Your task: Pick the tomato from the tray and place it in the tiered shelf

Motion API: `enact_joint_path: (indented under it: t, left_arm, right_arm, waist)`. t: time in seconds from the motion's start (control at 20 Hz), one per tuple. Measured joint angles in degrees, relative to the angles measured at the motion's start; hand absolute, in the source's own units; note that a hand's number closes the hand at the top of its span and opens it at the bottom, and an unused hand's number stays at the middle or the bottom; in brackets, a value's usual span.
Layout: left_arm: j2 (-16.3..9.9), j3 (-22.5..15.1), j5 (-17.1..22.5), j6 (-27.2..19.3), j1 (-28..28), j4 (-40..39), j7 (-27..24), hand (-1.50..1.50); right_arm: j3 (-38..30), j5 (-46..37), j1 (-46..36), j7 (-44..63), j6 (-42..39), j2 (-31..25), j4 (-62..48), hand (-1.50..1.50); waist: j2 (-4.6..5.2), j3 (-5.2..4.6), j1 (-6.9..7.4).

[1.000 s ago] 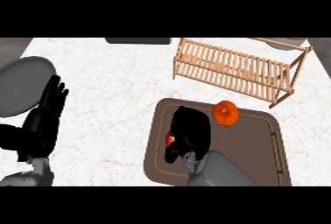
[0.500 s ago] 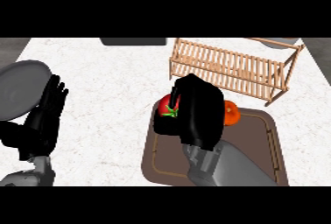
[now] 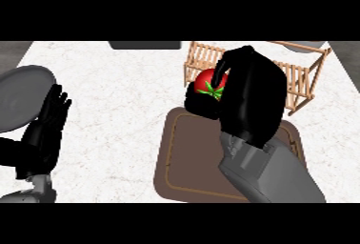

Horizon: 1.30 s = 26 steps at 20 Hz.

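Place: kitchen | pale marbled counter [image 3: 119, 114] | wooden tiered shelf [image 3: 295, 76] far right | brown tray [image 3: 190, 162] near | grey plate [image 3: 21, 95] left

The tomato [image 3: 208, 84] has been lifted off the tray [image 3: 184, 167] by the right hand [image 3: 246, 100] and carried to the tiered shelf's [image 3: 299, 78] near-left edge.

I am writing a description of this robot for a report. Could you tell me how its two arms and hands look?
Both hands are glossy black, with a thumb and separate fingers: the right hand and the left hand. The right forearm is a grey, blocky casing with angular panels near the wrist. Of the left forearm, only a small grey part shows. No cables or markings are visible.
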State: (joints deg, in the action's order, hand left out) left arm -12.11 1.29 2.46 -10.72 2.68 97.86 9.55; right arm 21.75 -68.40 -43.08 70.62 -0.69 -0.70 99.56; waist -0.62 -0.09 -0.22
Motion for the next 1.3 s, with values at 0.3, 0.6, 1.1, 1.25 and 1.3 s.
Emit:
enact_joint_path:
  t: [0.3, 0.6, 1.1, 1.25, 1.3]
  left_arm:
    - [0.46, -0.19, -0.40, -0.04, 0.49, -0.03, -0.17, 0.00]
    - [0.53, 0.16, -0.67, 0.03, 1.78, -0.40, 0.45, 0.00]
    - [1.16, 0.62, -1.05, 0.91, 1.63, -0.96, -0.04, 0.00]
    - [1.54, 0.46, -1.31, 1.23, 1.38, -0.98, -0.28, 0.00]
    - [1.82, 0.46, -1.50, 1.15, 1.55, -1.38, -0.59, 0.00]
  right_arm:
    - [-5.81, -2.66, -0.83, -2.03, -1.52, 0.18, -0.10, 1.50]
    - [-13.11, -3.85, -0.80, -6.23, 0.06, 0.30, -4.25, 1.50]
    - [-21.53, -4.83, -0.43, -13.62, 13.28, 0.22, -17.40, 1.50]
    - [-24.18, -3.76, -2.20, -16.57, 17.77, -0.71, -23.56, 1.50]
    - [-24.84, -3.33, -3.47, -16.95, 18.11, -0.99, -25.57, 1.50]
  waist:
    - [0.34, 0.04, 0.20]
    - [0.60, 0.07, 0.45]
    - [0.74, 0.09, 0.72]
    - [0.78, 0.10, 0.84]
    - [0.79, 0.10, 0.84]
